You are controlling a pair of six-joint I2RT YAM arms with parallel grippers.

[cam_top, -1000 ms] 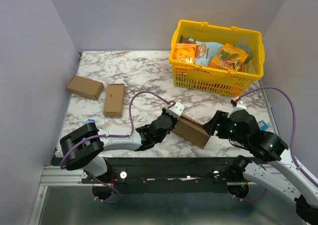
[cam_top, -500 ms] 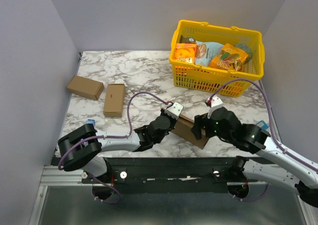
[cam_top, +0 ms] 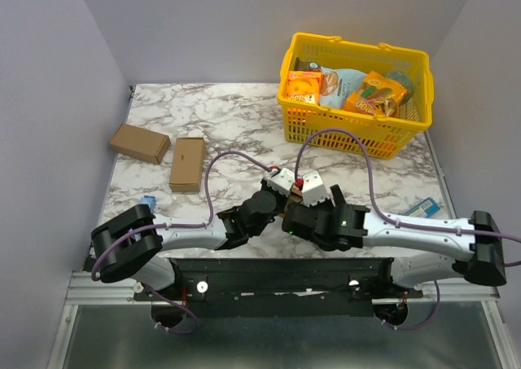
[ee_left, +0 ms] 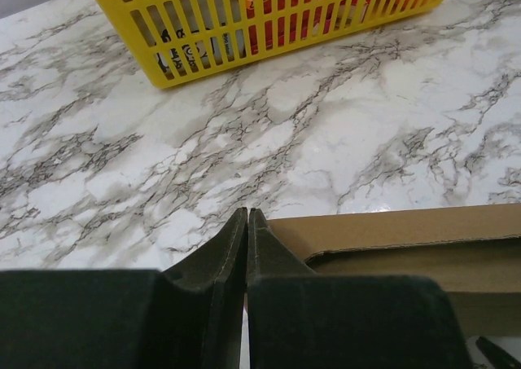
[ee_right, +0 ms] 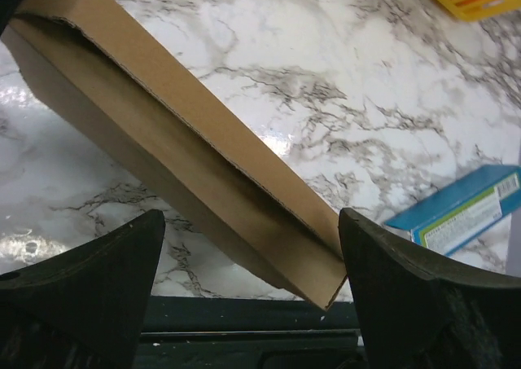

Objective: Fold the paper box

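Over the marble table (cam_top: 236, 116), the left gripper (ee_left: 247, 222) is pinching the paper box (ee_right: 187, 173) by its end. The right gripper (ee_right: 251, 222) is gaping empty around it, and closing askew risks wrenching it free.

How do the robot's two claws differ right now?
The left claw is pinched shut; the right claw is spread wide. The left claw sits beside the edge of the cardboard box; the right claw straddles that box. Both are black and close to the box.
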